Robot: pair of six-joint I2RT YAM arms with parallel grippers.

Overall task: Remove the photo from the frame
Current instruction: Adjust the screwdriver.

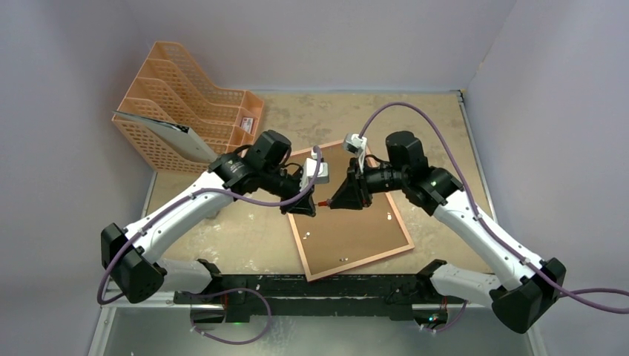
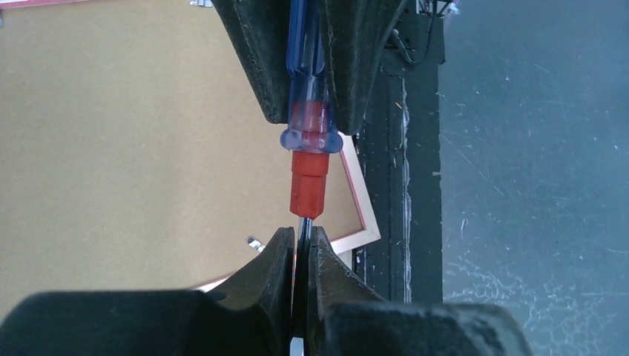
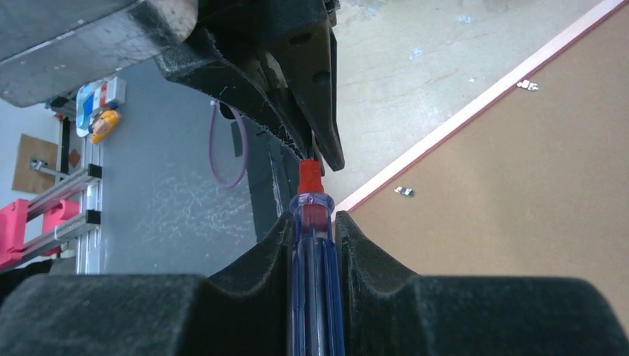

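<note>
**Screwdriver gripped at both ends above the face-down frame**

The frame (image 1: 360,262) lies flat on the worktop (image 1: 245,237), near the arm bases, with its brown board (image 1: 356,215) facing up. That puts the small metal clips (image 1: 389,216) along its edges within reach. The photo is not visible; it is probably under the board, in the frame.

Well above the board, the two arms meet tip to tip with a screwdriver (image 2: 306,178) between them. The left fingers (image 2: 280,259) are clenched almost fully together on its thin metal shaft. The right fingers (image 3: 354,248) grasp the blue handle, spread only as far as its width. This looks like a handover or a regrip, so one arm can then pry the clips. Neither arm touches the frame.

Far left stands an orange rack (image 1: 185,104), well apart.
</note>
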